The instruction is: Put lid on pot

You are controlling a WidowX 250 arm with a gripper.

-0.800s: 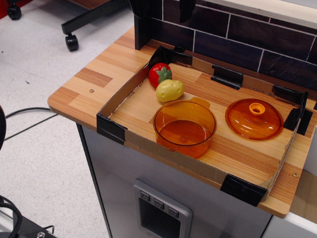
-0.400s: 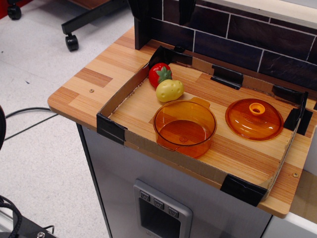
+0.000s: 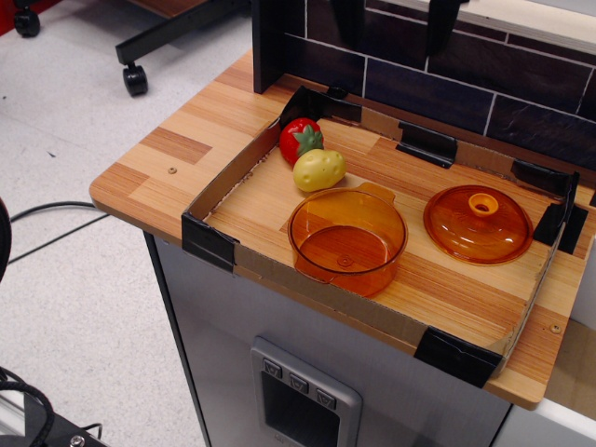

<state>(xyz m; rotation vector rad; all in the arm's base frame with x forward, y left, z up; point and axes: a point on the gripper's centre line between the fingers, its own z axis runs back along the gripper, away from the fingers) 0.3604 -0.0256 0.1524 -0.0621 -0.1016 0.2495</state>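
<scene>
The orange pot (image 3: 347, 240) stands upright and uncovered at the front middle of the cardboard tray (image 3: 372, 307). The orange lid (image 3: 478, 224), knob up, lies flat on the tray floor to the right of the pot, apart from it. My gripper (image 3: 393, 37) shows only as two dark fingers at the top edge of the view, above the tiled back wall. The fingers stand wide apart with nothing between them. It is behind and above both the pot and the lid.
A yellow toy potato (image 3: 319, 169) touches the pot's far rim, with a red strawberry (image 3: 300, 140) behind it. Low cardboard walls with black corner brackets ring the tray. A black post (image 3: 272, 42) stands at the back left. The counter drops off at the left and front.
The two dark fingers have moved to the right at the top of the view. The pot, the lid and the toys have not moved.
</scene>
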